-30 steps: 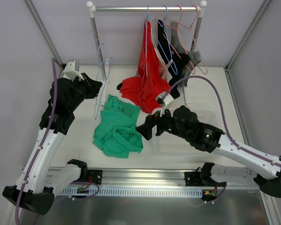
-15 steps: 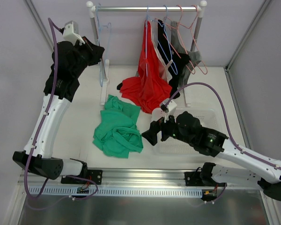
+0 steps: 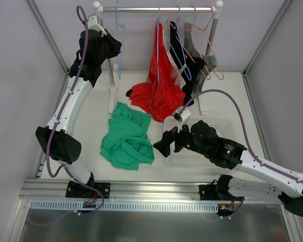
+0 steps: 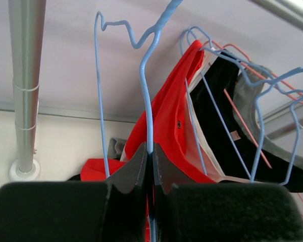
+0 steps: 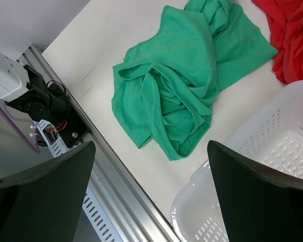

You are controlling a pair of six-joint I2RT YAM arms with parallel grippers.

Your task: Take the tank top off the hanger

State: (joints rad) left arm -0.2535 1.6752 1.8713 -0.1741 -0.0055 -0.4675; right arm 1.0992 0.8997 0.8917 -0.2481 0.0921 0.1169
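- Left arm stretched up and back. The left claw is just below the rail, beside its left post.
- Left claw pinched tight on the wire of a bare blue hanger. Can't tell whether the hook sits on the rail.
- Right arm well above the tabletop. The right claw is spread wide with nothing in it, at the near-left corner of the white basket.
- Red top and black top hang on other hangers right of the blue one. The red hem is pooled on the tabletop.
- Green tank top lies crumpled on the tabletop, off the hanger. It is just left of the right claw and well apart from the left claw.
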